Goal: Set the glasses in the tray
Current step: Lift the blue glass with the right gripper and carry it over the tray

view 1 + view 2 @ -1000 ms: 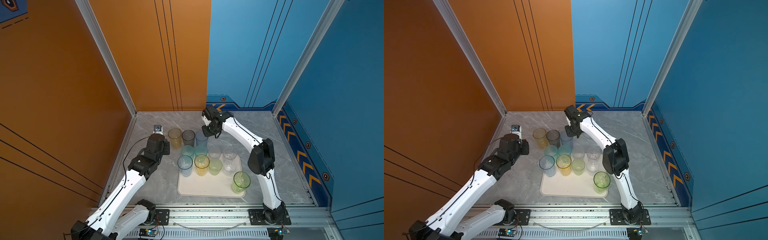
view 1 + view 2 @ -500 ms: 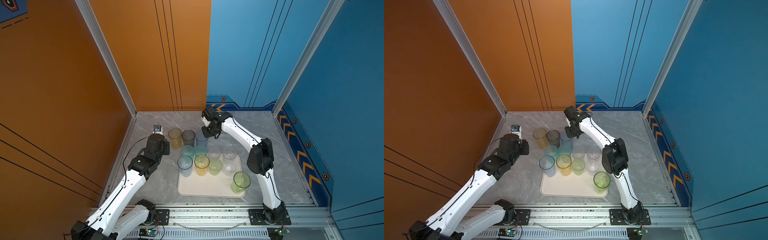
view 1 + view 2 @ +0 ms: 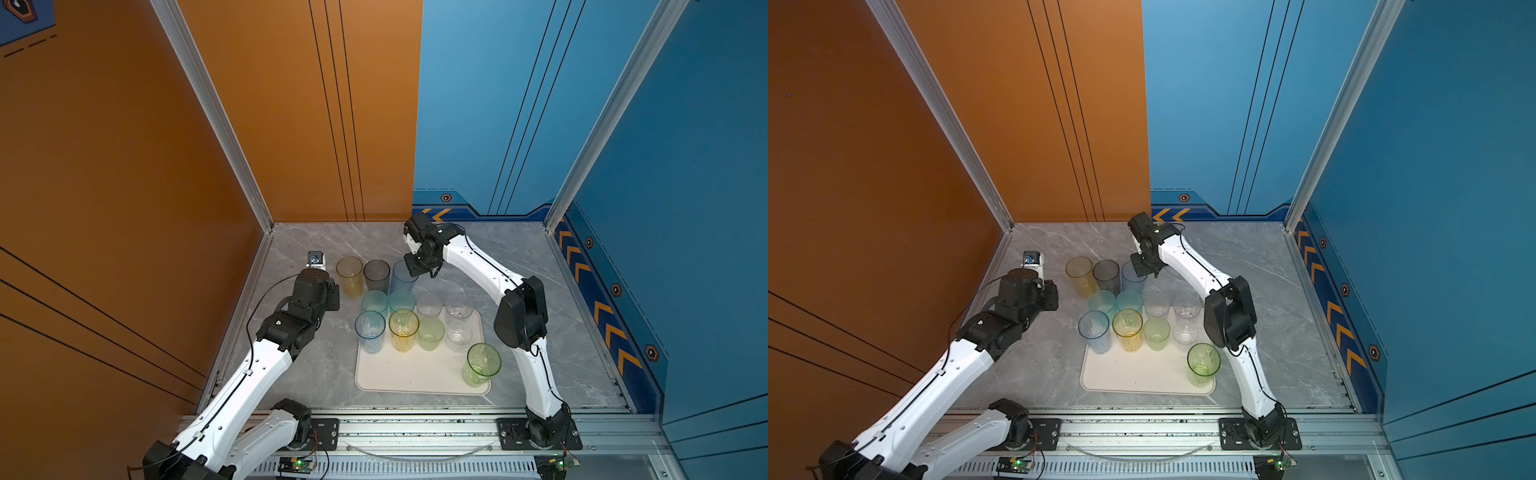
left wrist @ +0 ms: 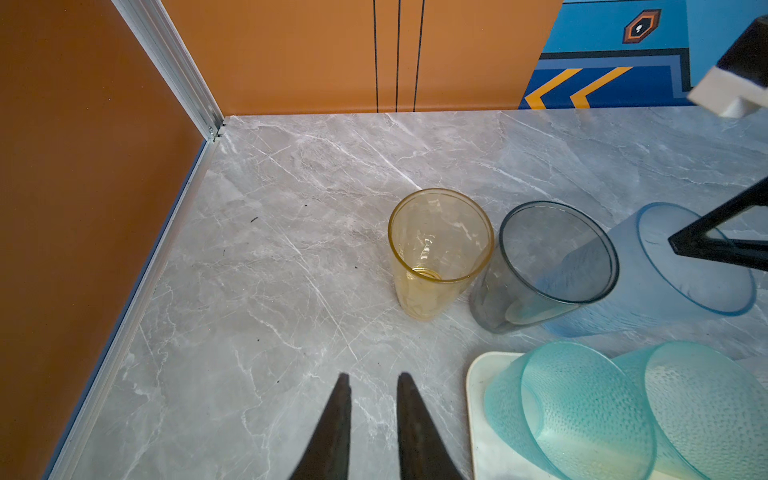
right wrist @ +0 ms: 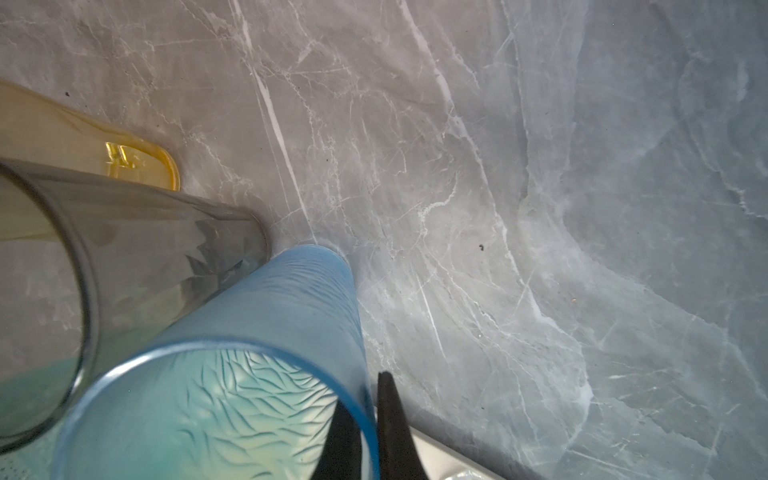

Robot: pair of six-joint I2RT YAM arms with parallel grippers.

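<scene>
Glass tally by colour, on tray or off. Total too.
yellow glasses: 2
teal glasses: 2
clear glasses: 3
frosted blue glass: 1
see-through blue glass: 1
smoke-grey glass: 1
pale green glass: 1
green glass: 1
Total: 12
</scene>
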